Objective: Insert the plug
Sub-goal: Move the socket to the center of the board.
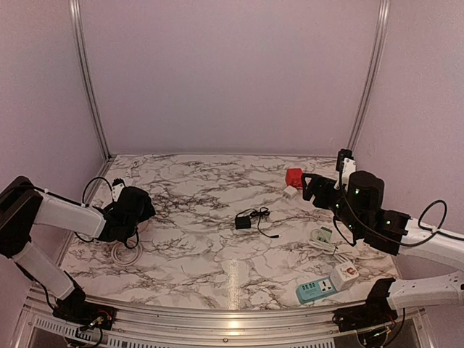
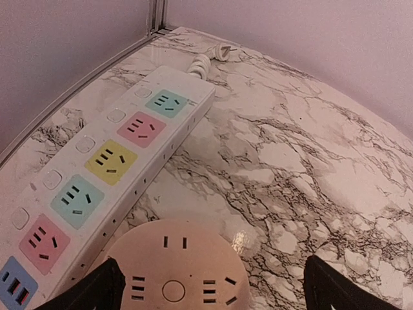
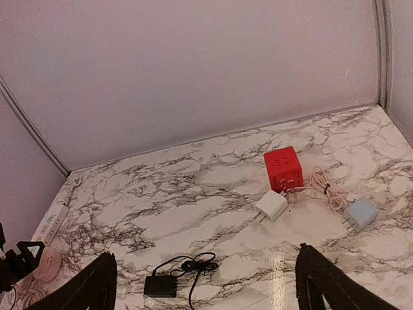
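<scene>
The marble table (image 1: 217, 246) fills the lower half of the top view. At its left edge the left gripper (image 2: 211, 281) hangs wide open and empty over a long white power strip (image 2: 110, 168) and a round socket (image 2: 174, 271). The right gripper (image 3: 206, 274), at the right of the top view, is likewise spread wide, holding nothing. In the right wrist view a red cube socket (image 3: 282, 168) sits right of centre, and the black plug (image 3: 160, 285), its cord coiled, lies loose at bottom centre.

Plain pinkish walls (image 1: 232, 72) enclose a glossy, grey-veined marble table (image 1: 203, 217); far beyond the right fingers (image 3: 87, 287), a metal strip (image 3: 26, 117) runs up the corner.
</scene>
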`<state>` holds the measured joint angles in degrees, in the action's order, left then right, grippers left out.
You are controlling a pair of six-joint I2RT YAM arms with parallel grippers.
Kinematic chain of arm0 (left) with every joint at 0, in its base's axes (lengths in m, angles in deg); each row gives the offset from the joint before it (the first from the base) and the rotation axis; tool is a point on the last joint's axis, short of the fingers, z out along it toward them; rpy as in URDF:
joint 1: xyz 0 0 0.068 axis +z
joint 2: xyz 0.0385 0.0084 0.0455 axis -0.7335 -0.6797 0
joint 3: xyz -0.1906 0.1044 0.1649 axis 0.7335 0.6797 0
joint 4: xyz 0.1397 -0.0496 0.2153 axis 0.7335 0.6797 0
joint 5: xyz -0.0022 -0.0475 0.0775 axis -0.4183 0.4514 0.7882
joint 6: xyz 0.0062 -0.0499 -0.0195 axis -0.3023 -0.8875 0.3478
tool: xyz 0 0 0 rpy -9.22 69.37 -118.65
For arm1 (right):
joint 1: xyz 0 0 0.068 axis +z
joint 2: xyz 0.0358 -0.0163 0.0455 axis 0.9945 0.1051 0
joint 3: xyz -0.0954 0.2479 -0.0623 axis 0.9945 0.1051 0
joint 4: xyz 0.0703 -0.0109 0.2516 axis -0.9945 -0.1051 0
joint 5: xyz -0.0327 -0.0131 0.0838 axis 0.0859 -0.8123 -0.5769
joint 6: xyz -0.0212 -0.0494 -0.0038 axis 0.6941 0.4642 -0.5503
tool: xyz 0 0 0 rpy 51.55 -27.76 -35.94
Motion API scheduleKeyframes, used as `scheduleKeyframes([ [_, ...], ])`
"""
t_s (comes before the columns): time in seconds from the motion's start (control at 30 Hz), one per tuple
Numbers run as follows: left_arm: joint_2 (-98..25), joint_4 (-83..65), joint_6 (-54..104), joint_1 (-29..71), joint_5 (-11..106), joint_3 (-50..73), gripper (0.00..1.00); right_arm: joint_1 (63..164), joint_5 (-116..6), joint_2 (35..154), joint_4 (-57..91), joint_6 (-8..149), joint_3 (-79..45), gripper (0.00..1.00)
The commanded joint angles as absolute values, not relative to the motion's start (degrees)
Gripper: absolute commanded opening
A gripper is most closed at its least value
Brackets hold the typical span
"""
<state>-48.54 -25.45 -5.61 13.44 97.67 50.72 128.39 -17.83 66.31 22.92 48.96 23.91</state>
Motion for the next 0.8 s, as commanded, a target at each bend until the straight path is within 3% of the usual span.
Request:
scheduleKeyframes([
  [0.0,-50.94,-22.91,-8.72,14.48,97.94,50.17,0.99,128.53,-18.46,66.60,24.80,49.40,24.09,0.90],
  [0.27,-54.27,-21.79,-11.40,17.82,97.61,50.34,0.99,128.54,-18.61,67.34,25.02,49.39,24.09,0.90],
  [0.53,-58.63,-28.88,-7.66,18.17,88.86,50.07,0.99,128.55,-18.43,67.46,25.15,49.44,24.17,0.90],
  [0.77,-64.52,-35.40,-6.27,17.84,83.65,50.24,0.92,128.56,-18.55,67.31,25.30,49.42,24.34,0.89],
])
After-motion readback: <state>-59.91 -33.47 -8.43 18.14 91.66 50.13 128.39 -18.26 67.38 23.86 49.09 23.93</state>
